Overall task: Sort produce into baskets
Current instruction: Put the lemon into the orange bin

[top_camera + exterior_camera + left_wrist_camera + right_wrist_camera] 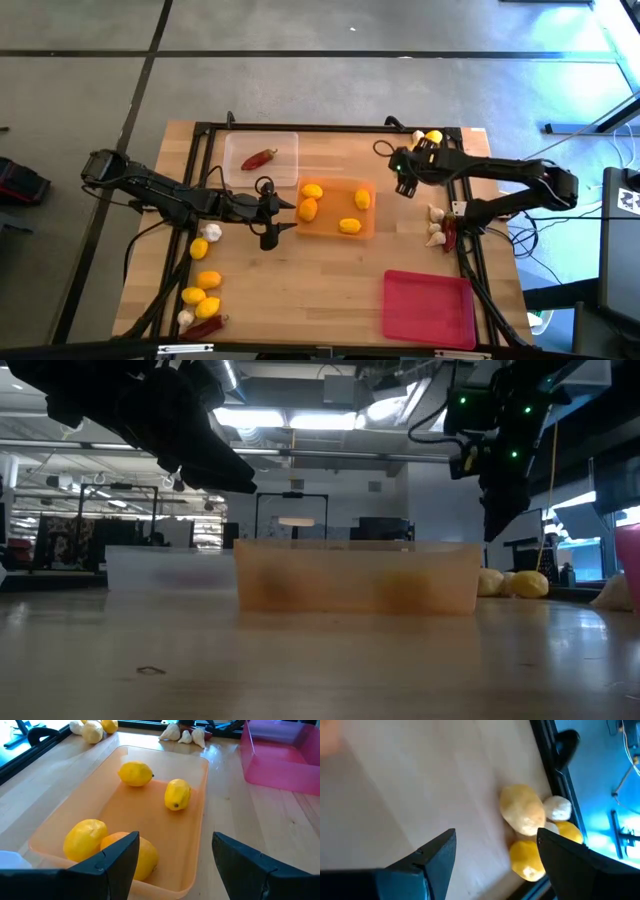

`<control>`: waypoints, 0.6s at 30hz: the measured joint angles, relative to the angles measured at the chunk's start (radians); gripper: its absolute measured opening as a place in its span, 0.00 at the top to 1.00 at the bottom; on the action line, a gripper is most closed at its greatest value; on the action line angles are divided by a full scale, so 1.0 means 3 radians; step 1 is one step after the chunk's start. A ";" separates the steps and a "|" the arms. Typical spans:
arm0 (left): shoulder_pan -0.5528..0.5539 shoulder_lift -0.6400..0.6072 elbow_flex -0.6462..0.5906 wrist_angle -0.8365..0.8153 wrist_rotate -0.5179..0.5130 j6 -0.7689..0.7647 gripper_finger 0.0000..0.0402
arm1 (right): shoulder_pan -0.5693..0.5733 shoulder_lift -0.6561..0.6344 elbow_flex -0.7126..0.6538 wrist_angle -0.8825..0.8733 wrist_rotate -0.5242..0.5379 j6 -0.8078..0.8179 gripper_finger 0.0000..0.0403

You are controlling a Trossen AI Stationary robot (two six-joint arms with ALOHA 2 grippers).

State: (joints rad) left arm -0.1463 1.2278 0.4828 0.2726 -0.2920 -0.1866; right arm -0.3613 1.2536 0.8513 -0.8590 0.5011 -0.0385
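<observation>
The left gripper [278, 215] hovered just off the orange tray [335, 236], at its left edge, jaws spread wide and nothing between them; straight ahead of its fingers [107, 860] lay four lemons [135, 773] in that tray, two close by, two farther along; behind the gripper sat the clear tray [240, 150] with one red chili [259, 158] inside; out to its side, along the table's left edge, loose lemons [208, 279], a garlic bulb [213, 232] and another chili [203, 327] waited, well apart from the jaws; the right gripper [404, 180] hung over bare wood between the orange tray and the far right corner, also wide open and empty; just beyond it a small heap of lemons [522, 810] and garlic [557, 808] sat against the table frame [547, 760]; more garlic [434, 232] lay near that arm's side; the red-pink tray [428, 308] sat well away from both grippers, nothing in it
</observation>
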 joint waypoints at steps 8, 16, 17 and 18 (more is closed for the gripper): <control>0.0000 0.0000 0.0000 0.0000 0.0001 0.0000 0.39 | -0.0544 0.0182 0.0000 0.0040 -0.0217 -0.0392 0.33; 0.0000 0.0000 0.0000 0.0000 0.0000 0.0003 0.39 | -0.0878 0.0415 0.0000 0.0417 -0.0225 -0.0891 0.33; 0.0000 0.0000 0.0000 0.0000 0.0000 0.0003 0.39 | -0.0915 0.0451 0.0000 0.0464 -0.0225 -0.0957 0.33; 0.0000 0.0000 0.0000 0.0001 0.0000 0.0003 0.39 | -0.0951 0.0490 0.0000 0.0510 -0.0225 -0.1020 0.33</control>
State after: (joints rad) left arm -0.1463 1.2278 0.4828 0.2728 -0.2918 -0.1856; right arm -0.6465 1.4006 0.8513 -0.7059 0.4335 -0.3445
